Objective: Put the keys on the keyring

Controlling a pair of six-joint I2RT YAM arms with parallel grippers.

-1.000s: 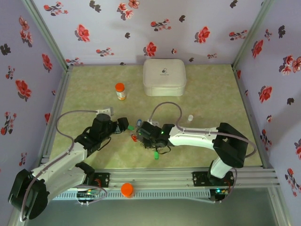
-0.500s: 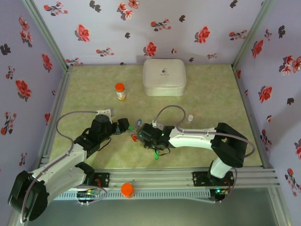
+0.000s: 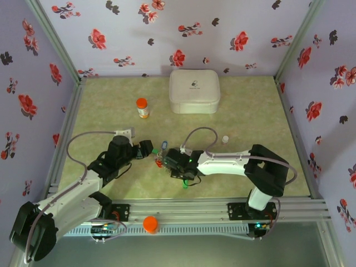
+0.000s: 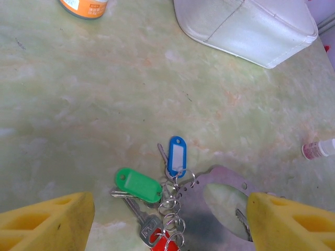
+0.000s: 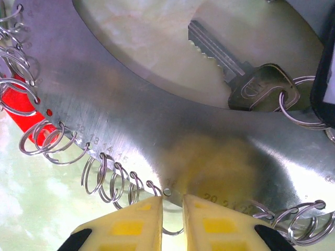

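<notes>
The keyring [image 5: 157, 115] is a flat grey metal ring with numbered holes and small split rings [image 5: 112, 178] along its rim. My right gripper [image 5: 172, 209] is almost shut at that rim, with a thin split-ring wire and the rim's edge in the narrow gap. A silver key [image 5: 246, 78] lies inside the ring and a red tag [image 5: 21, 99] lies under its left side. My left gripper [image 4: 170, 222] hangs open above the keyring [image 4: 209, 230], over a green-tagged key [image 4: 138, 184] and a blue-tagged key [image 4: 177, 156]. In the top view the two grippers [image 3: 146, 149] [image 3: 167, 161] meet mid-table.
A white case [image 3: 194, 90] sits at the back, with an orange-capped bottle [image 3: 142, 107] to its left. A small white vial [image 3: 225, 139] lies behind the right arm. A loose green tag [image 3: 184, 183] lies near the front rail, and an orange knob [image 3: 151, 223] sits on the rail.
My right gripper has closed further and its arm has drawn slightly left and nearer. The left arm has stayed put with its jaws open.
</notes>
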